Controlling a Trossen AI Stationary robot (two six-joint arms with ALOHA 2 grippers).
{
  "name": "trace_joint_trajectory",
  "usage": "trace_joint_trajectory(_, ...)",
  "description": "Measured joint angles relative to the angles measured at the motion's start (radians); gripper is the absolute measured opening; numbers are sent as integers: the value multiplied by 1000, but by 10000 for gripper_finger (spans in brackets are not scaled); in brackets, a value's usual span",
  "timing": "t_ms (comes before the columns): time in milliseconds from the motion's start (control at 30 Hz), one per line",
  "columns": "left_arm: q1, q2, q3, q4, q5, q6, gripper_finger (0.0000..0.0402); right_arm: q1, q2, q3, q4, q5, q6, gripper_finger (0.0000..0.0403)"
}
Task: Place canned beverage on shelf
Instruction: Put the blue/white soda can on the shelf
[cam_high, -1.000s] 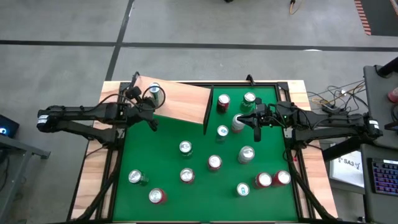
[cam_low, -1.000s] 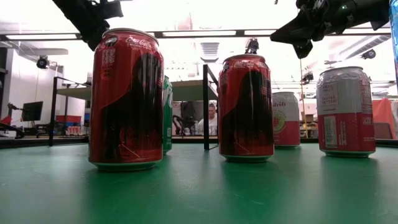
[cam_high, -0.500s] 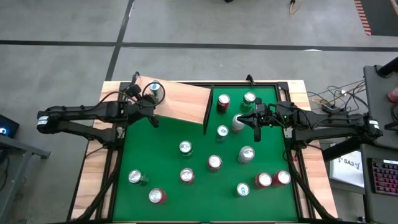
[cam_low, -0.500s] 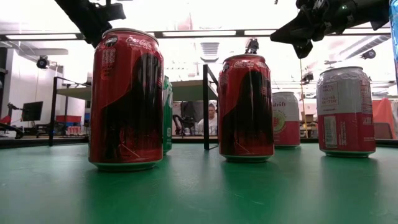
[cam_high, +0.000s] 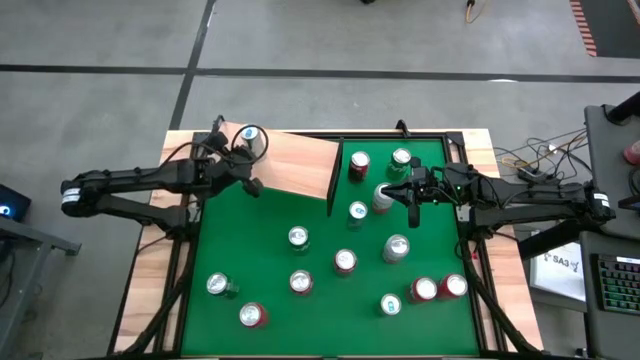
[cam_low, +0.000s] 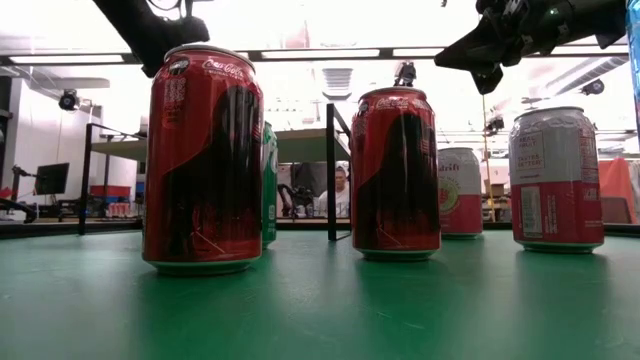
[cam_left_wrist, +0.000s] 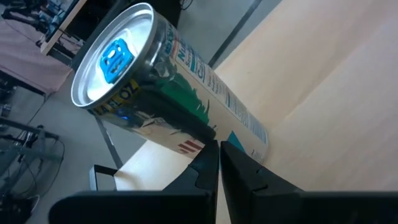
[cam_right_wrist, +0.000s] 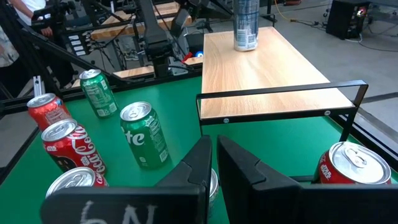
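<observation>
Standing on shelf (cam_high: 295, 165), can (cam_high: 249, 138), beside left tool (cam_high: 254, 186)

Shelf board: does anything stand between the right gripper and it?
Yes. The shelf's dark upright end panel stands across the board's near end, between the right gripper and the pale board. A green Sprite can stands on the gripper's side of that panel.

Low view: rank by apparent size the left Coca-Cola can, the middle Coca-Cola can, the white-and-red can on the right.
1. Left Coca-Cola can
2. Middle Coca-Cola can
3. White-and-red can
This reflects nearness to the camera; true sizes may match.
</observation>
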Motion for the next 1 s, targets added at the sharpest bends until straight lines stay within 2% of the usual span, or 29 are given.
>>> trace_joint_trajectory(400, 36, 8, 0, 57, 2, 7, 0, 0, 0, 0, 0, 0, 0, 18)
trace_joint_trajectory(600, 58, 8, 0, 105, 61, 9, 0, 0, 0, 0, 0, 0, 0, 18)
trace_joint_trajectory(1000, 80, 34, 0, 156, 63, 7, 0, 0, 0, 0, -1, 0, -3, 18)
